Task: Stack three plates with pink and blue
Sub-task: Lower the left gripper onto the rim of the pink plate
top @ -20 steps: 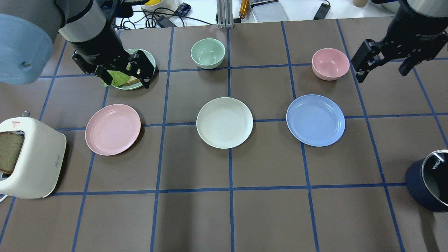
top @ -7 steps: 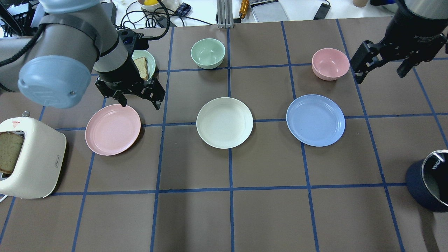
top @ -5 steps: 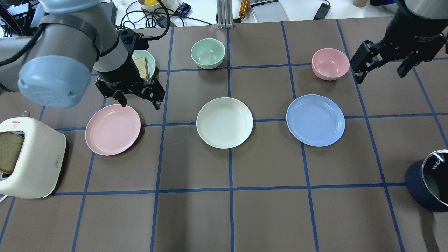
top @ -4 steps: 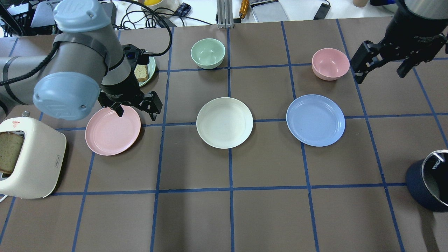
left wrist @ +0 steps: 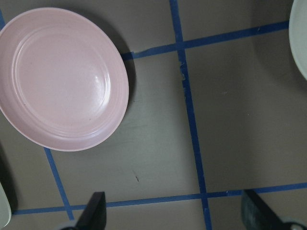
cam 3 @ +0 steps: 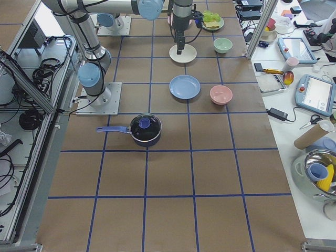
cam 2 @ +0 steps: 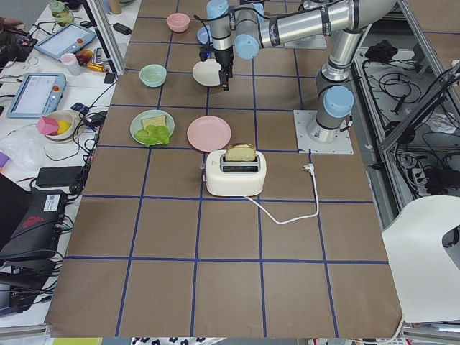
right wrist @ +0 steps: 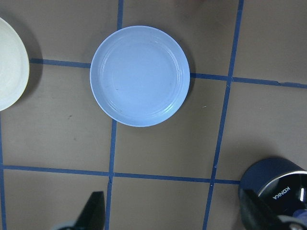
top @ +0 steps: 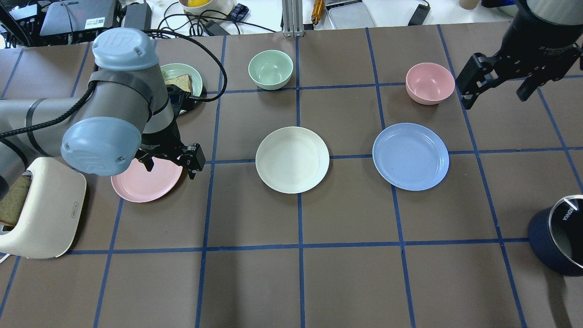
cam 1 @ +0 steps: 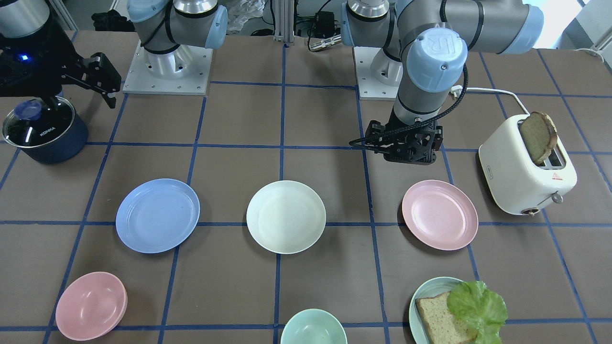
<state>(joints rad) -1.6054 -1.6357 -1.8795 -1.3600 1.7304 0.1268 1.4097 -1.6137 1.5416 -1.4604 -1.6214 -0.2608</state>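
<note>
1. The pale pink plate (top: 145, 186), round, shallow and matte with a raised rim, lies flat on the brown gridded table (top: 346, 282) beside the toaster (top: 45, 214). In the overhead view the left arm covers the plate's far-left part.
2. The left gripper (top: 171, 167) hangs over the table just beside that plate, fingers spread wide and holding nothing. Its wrist camera shows the plate whole, up and left of the fingertips, not between them.
3. The cream-white plate (top: 292, 159), the same shape, sits mid-row, apart from both neighbours. Each wrist view catches only a sliver of it.
4. The light blue plate (top: 410, 156) lies flat and bare at the row's other end.
5. The right gripper (top: 494, 98), spread and empty, is raised high over the table, well apart from the blue plate. Its wrist camera sees that plate whole, ahead of the fingertips.
</note>
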